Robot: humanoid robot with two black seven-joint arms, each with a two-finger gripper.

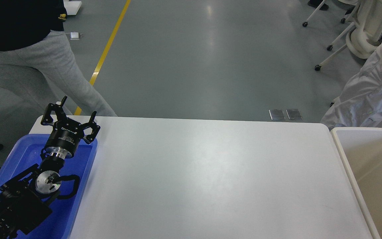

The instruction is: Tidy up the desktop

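- White desktop (211, 176) fills the middle, bare, between blue tray (88, 166) and beige tub (340, 146).
- Left gripper (78, 108) hangs over the tray's far end, jaws wide, holding nothing.
- Right gripper: not visible.
- Tidying looks finished; the next move is likely just withdrawing.

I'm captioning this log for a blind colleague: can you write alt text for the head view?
A white desktop fills the lower middle of the view. The robot's left gripper, fingers spread open and holding nothing, hovers above a blue tray at the desktop's left end. A beige tub sits at the right edge, and two people stand on the grey floor beyond.
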